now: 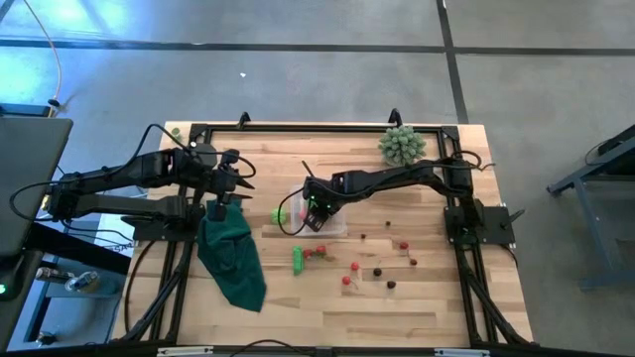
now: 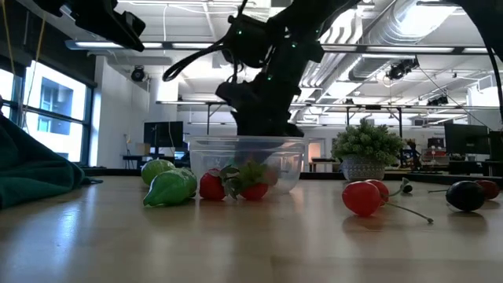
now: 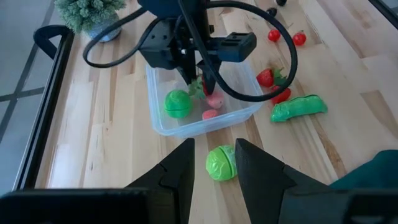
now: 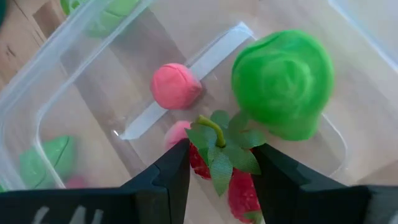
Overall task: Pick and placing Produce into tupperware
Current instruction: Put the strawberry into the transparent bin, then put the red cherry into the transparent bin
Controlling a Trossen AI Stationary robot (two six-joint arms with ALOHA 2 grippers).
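A robotics lab or workshop inside a big open industrial hall; seen from the exposed silver ventilation ducts (image 2: 409, 35) and long ceiling lamps (image 2: 118, 45) overhead; grey polished concrete floor (image 1: 327, 69) around a light wooden butcher-block table (image 1: 417, 297) in a black metal frame (image 1: 298, 128); further back, desks with dark computer monitors (image 2: 163, 134) and tall windows (image 2: 59, 110) at one side.

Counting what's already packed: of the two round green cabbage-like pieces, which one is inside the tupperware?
The green ball beside the right end effector sits inside the tupperware; the other green ball lies outside it on the table.
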